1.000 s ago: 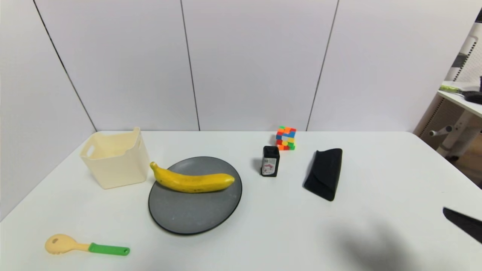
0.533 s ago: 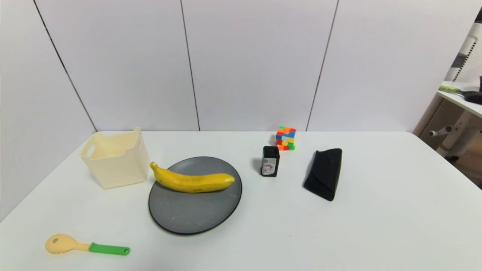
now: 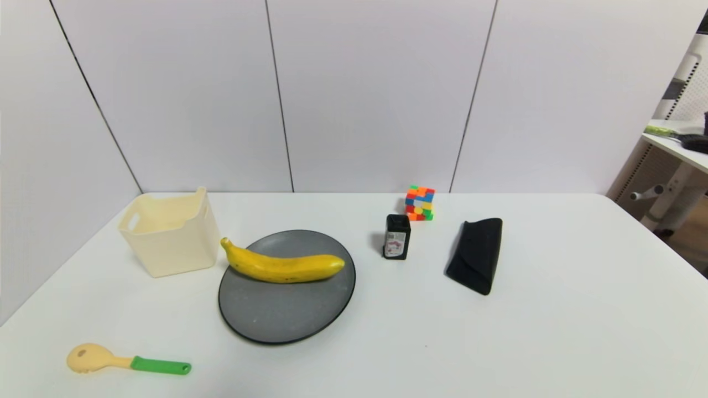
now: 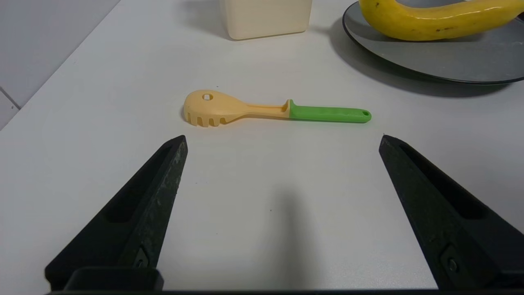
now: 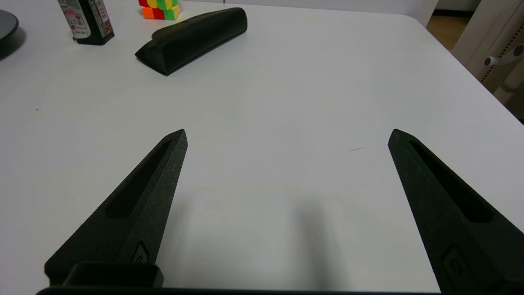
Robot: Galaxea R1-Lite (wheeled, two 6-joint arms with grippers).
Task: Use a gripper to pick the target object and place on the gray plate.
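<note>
Our banana [image 3: 282, 266] lies flat on the gray plate [image 3: 287, 312], with its stem poking over the rim toward the cream basket [image 3: 168, 232]. Our left gripper [image 4: 282, 139] is wide open, holds nothing, and sits low over the table near the spoon [image 4: 274, 110]. Our right gripper [image 5: 286, 137] is wide open and empty too, well apart from the black case [image 5: 192, 39].

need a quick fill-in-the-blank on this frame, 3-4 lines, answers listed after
1. The banana lies on the gray ____, its stem end overhanging the rim.
2. The spoon has a ____ handle.
3. Both the left pincer and right pincer have fingers that are ____, holding nothing.
4. The small black bottle stands just in front of the multicolored ____.

Missing words: plate; green; open; cube
</note>
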